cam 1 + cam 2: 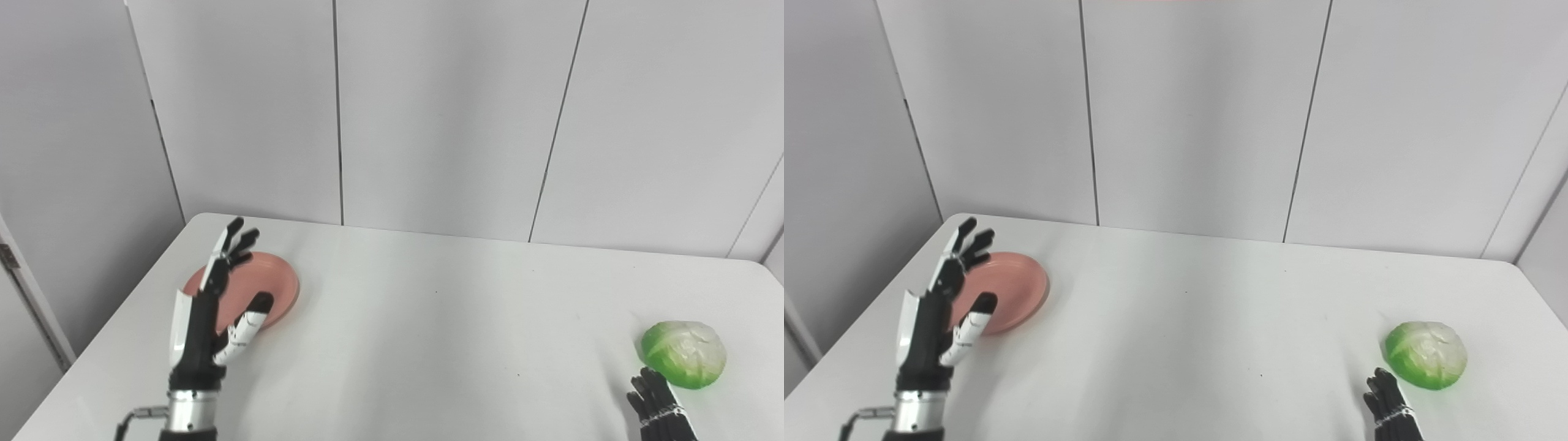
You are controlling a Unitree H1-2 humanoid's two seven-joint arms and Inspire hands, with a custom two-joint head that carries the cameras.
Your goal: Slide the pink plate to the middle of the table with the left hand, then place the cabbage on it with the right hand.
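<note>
A pink plate [269, 283] lies flat on the white table [429, 343] near its far left corner. My left hand [211, 312] is raised upright in front of the plate, open, fingers spread, holding nothing; it covers the plate's left part. A green cabbage [684, 353] wrapped in clear film sits at the right side of the table. My right hand [658, 404] shows only its fingertips at the bottom edge, just left of and below the cabbage, apart from it. The plate [1017, 291], the cabbage [1427, 354] and both hands also show in the right eye view.
Grey wall panels stand behind the table's far edge. The table's left edge runs diagonally beside my left arm. A wide bare stretch of tabletop lies between the plate and the cabbage.
</note>
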